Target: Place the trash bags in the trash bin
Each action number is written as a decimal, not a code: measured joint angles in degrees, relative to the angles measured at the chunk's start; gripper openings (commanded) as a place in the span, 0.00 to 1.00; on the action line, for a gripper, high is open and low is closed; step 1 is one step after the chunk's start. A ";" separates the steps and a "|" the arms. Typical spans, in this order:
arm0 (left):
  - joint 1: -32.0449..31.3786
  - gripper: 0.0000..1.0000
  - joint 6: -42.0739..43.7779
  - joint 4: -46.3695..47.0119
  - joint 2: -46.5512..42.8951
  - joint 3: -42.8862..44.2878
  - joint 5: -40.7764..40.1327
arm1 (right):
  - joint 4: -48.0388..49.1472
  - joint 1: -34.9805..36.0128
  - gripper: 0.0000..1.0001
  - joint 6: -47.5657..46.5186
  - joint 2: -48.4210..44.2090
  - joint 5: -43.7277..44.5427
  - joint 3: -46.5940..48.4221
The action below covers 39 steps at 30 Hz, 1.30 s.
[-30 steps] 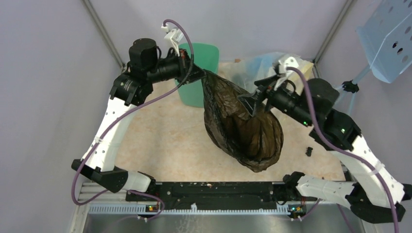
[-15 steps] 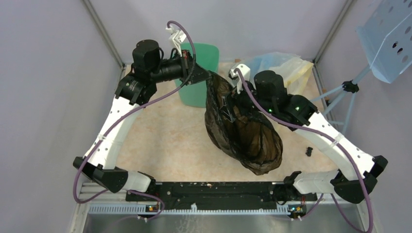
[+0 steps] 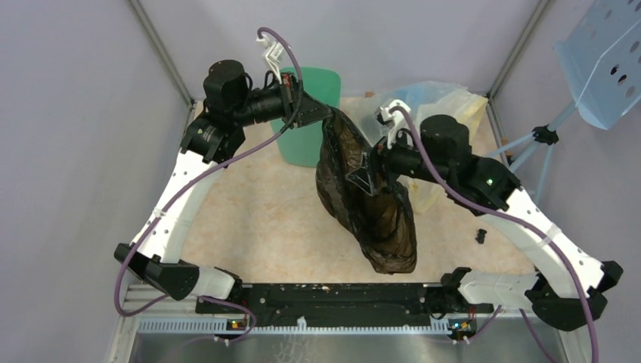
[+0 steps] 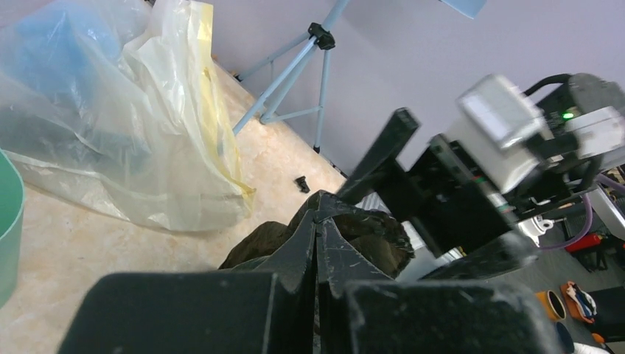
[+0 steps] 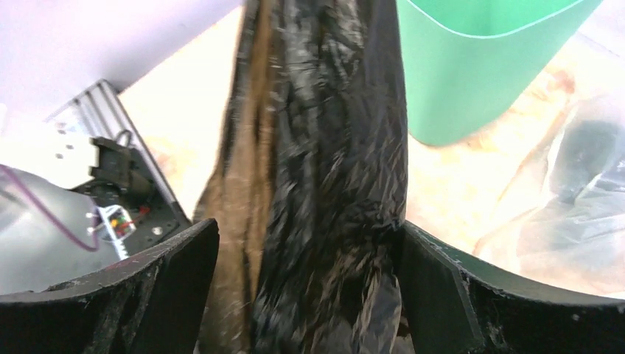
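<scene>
The black trash bag [image 3: 385, 227] hangs in the air over the middle of the table, drawn into a long narrow bundle. My left gripper [image 3: 326, 115] is shut on its top end, right beside the mint-green trash bin [image 3: 321, 83]. In the left wrist view the shut gripper [image 4: 318, 218] pinches the bag [image 4: 372, 240]. My right gripper [image 3: 364, 175] is open at the bag's middle. In the right wrist view its fingers [image 5: 442, 284] stand wide apart with the bag [image 5: 324, 169] between them, and the bin [image 5: 479, 66] stands behind.
Clear and yellowish plastic bags [image 3: 442, 98] lie at the back right, right of the bin; they also show in the left wrist view [image 4: 110, 125]. A tripod [image 3: 544, 136] with a blue perforated panel [image 3: 605, 53] stands at the right. A small black piece [image 3: 481, 235] lies on the table.
The right arm swung left from the bag's right edge to its middle. The bag, spread wide before, now hangs narrower. The left gripper stayed by the bin.
</scene>
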 measured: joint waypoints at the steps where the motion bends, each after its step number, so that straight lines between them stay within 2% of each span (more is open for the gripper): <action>1: 0.00 0.00 -0.11 0.17 0.00 -0.26 -0.04 | 0.04 0.00 0.86 0.76 -1.18 -0.72 0.00; 7: 0.00 0.00 -1.66 2.49 -0.02 -3.48 -0.46 | 0.44 0.02 0.87 4.72 -3.21 -2.86 0.15; 17: 0.00 0.00 -5.40 6.47 -1.03 -6.91 -0.42 | 2.36 2.19 0.86 6.95 3.56 -0.52 0.11; 19: 0.00 0.00 -6.43 7.72 -1.66 -7.61 -0.44 | 3.50 2.86 0.76 7.08 4.50 -0.20 0.11; 21: 0.00 0.00 -7.67 9.55 -2.51 -8.63 -0.48 | 4.50 3.45 0.54 7.45 5.38 0.11 0.11; 22: 0.00 0.00 -8.17 10.32 -2.97 -9.20 -0.50 | 4.92 3.67 0.40 7.45 5.64 0.33 0.11; 23: 0.00 0.05 -8.94 11.47 -3.48 -9.97 -0.52 | 5.53 3.78 0.26 7.85 5.84 0.66 0.11; 24: 0.00 0.13 -9.40 12.31 -3.93 -10.62 -0.61 | 6.08 3.87 0.11 8.17 5.92 1.31 0.11; 25: 0.00 0.26 -9.79 12.96 -4.26 -11.15 -0.63 | 6.56 3.89 0.00 8.44 5.92 2.08 0.11; 28: 0.00 0.69 -10.38 13.53 -4.72 -11.61 -0.92 | 7.43 3.96 0.00 8.74 5.90 4.31 0.11; 31: 0.00 0.93 -7.82 11.43 -5.16 -11.39 -3.56 | 7.89 3.98 0.00 8.83 5.38 6.71 -0.15; 33: 0.09 0.99 -5.20 7.78 -5.60 -10.43 -7.13 | 7.74 3.96 0.00 8.76 4.33 8.66 -0.39; 39: 3.26 0.99 2.01 -2.86 -5.73 -3.48 -19.85 | 6.38 3.08 0.00 8.31 1.09 12.74 -0.26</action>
